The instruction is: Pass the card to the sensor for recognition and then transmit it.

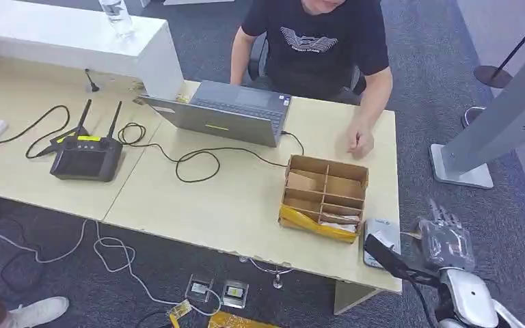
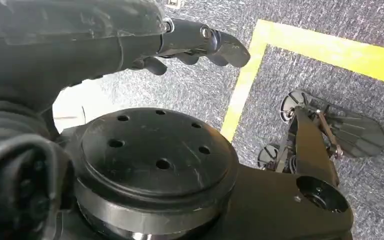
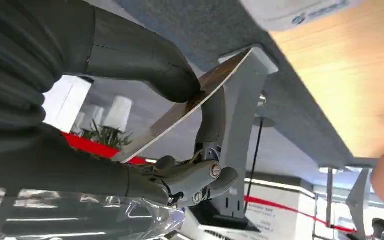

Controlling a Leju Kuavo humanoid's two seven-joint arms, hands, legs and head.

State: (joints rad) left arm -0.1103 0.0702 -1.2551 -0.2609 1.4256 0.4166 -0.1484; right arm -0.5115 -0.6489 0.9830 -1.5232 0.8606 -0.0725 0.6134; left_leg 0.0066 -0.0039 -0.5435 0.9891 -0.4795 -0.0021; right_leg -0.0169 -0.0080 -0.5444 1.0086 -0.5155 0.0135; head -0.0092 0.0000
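Pinched between thick grey thumb and darker fingers of right hand: thin glossy card, just beside white sensor pad at counter corner. Left hand hanging, fingers open, holding nothing.

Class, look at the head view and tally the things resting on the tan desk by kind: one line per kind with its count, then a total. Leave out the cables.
Laptop: 1
Black controller with two antennas: 1
Cardboard compartment box: 1
Small white sensor at the desk's near corner: 1
White power strip: 1
Total: 5
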